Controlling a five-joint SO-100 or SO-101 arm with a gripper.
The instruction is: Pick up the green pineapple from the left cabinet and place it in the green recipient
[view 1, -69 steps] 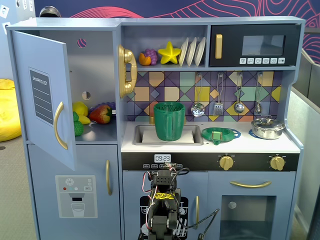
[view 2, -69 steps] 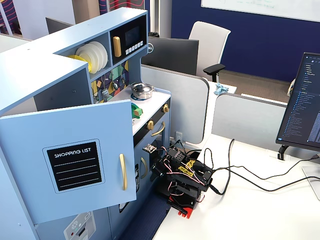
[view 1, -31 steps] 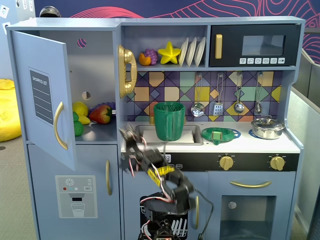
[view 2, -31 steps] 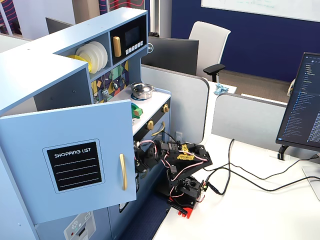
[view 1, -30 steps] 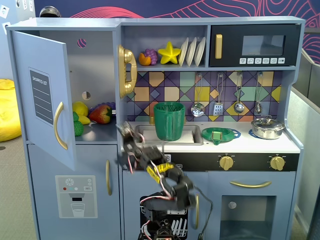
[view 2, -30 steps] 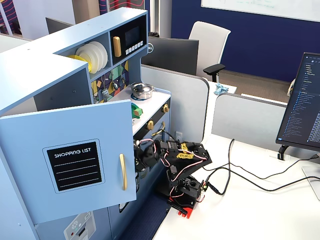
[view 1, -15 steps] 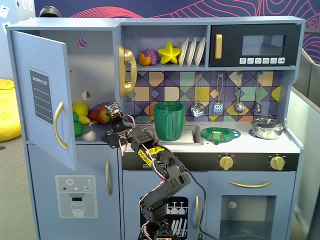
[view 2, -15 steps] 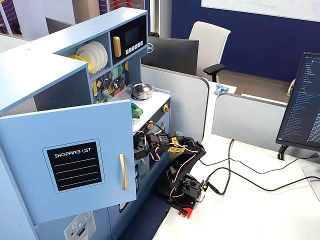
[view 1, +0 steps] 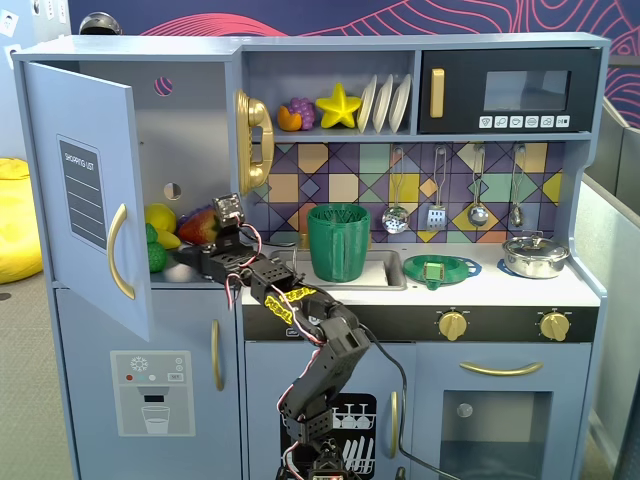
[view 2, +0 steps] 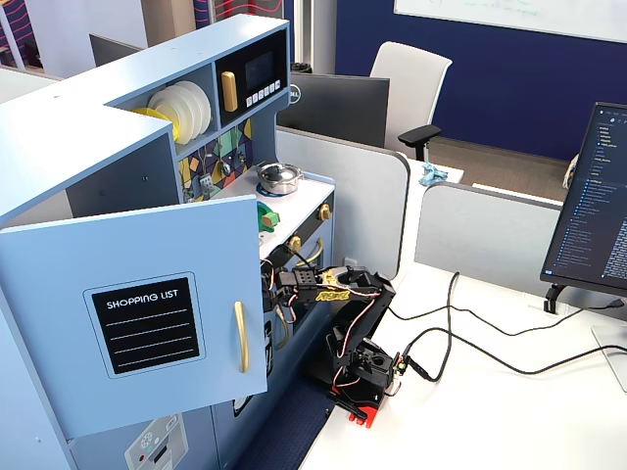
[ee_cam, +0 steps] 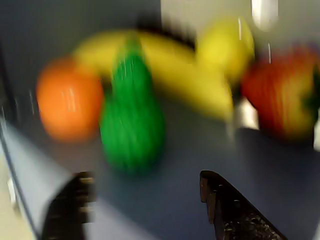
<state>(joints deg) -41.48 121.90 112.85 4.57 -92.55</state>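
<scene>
The green pineapple (ee_cam: pixel 131 120) lies on the floor of the left cabinet (view 1: pixel 185 120), whose door (view 1: pixel 85 190) stands open; in a fixed view it shows at the front left of the compartment (view 1: pixel 156 256). My gripper (ee_cam: pixel 145 195) is open and empty, a short way in front of the pineapple, which sits ahead of the gap, nearer the left finger. In a fixed view the gripper (view 1: pixel 185 263) reaches into the cabinet from the right. The wrist view is blurred. The green recipient (view 1: pixel 340 242) stands upright in the sink.
Beside the pineapple lie an orange (ee_cam: pixel 69 97), a banana (ee_cam: pixel 170 70), a lemon (ee_cam: pixel 225 45) and a red strawberry (ee_cam: pixel 280 97). A flat green strainer (view 1: pixel 440 268) and a pot (view 1: pixel 533 255) sit on the counter. The open door (view 2: pixel 137 313) hides the cabinet's inside in another fixed view.
</scene>
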